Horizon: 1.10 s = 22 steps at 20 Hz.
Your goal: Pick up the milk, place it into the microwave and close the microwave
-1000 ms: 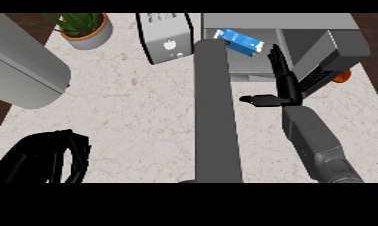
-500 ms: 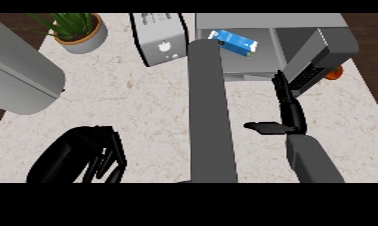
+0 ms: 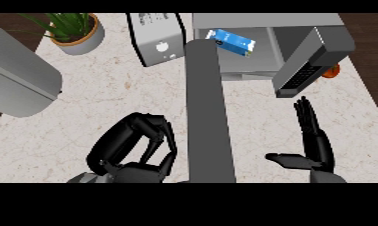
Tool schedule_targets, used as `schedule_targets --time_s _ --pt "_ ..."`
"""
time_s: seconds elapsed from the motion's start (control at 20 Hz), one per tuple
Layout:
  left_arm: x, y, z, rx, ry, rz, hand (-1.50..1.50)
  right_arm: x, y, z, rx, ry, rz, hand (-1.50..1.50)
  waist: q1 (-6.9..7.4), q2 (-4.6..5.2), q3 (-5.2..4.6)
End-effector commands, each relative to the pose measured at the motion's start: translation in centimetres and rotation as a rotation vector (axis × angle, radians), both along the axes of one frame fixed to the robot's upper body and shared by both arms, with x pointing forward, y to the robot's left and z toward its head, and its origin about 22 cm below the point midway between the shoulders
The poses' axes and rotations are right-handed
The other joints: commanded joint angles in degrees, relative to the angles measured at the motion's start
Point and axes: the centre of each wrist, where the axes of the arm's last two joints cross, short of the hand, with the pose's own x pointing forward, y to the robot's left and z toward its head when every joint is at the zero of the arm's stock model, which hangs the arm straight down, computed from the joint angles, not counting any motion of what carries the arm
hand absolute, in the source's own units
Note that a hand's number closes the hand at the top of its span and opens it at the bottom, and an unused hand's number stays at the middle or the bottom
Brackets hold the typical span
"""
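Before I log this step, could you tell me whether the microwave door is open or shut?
Open. The microwave door stands swung out from the left side, and the blue milk carton lying inside the microwave is in plain view.

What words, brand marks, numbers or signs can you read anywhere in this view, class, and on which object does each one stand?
No text can be read as words.
Grey appliance: a pale round logo on its front and faint dark marks near the top, too blurred to read.
Milk carton: white patches on blue, no legible letters.
Microwave: a dark panel with dotted marks, too small to read.
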Motion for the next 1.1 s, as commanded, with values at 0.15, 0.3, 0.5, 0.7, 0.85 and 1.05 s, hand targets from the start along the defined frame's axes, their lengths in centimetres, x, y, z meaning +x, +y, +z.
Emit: schedule_targets --time_s 0.15,0.3,0.5,0.7,0.85,1.05 --pt "1.0 -5.5 -4.5 0.152 0.025 -0.126 1.50 -4.8 -2.3 1.9 -0.014 -0.049 0.001 -1.50 0.27 0.26 0.02" --pt "2.3 -6.7 -7.5 0.198 0.040 -0.094 1.50 -7.0 -3.2 2.9 -0.039 -0.071 0.042 -1.50 -0.57 0.42 -0.03" --pt "3.1 -9.3 -9.3 0.253 -0.031 -0.059 1.50 -6.5 -2.5 4.8 -0.036 -0.114 0.109 -1.50 -1.19 0.61 -0.05" --pt "2.8 -10.1 -11.3 0.176 -0.066 0.014 1.50 -7.5 -2.6 6.2 0.020 -0.147 0.148 -1.50 -1.31 0.74 -0.04" --pt "2.5 -10.9 -12.0 0.143 -0.071 0.031 1.50 -6.2 -3.3 8.6 0.042 -0.193 0.163 -1.50 -2.63 0.99 -0.10" --pt "3.3 -11.2 -12.3 0.158 -0.059 0.064 1.50 -6.9 -2.5 10.9 0.041 -0.200 0.213 -1.50 -4.21 1.23 -0.18"
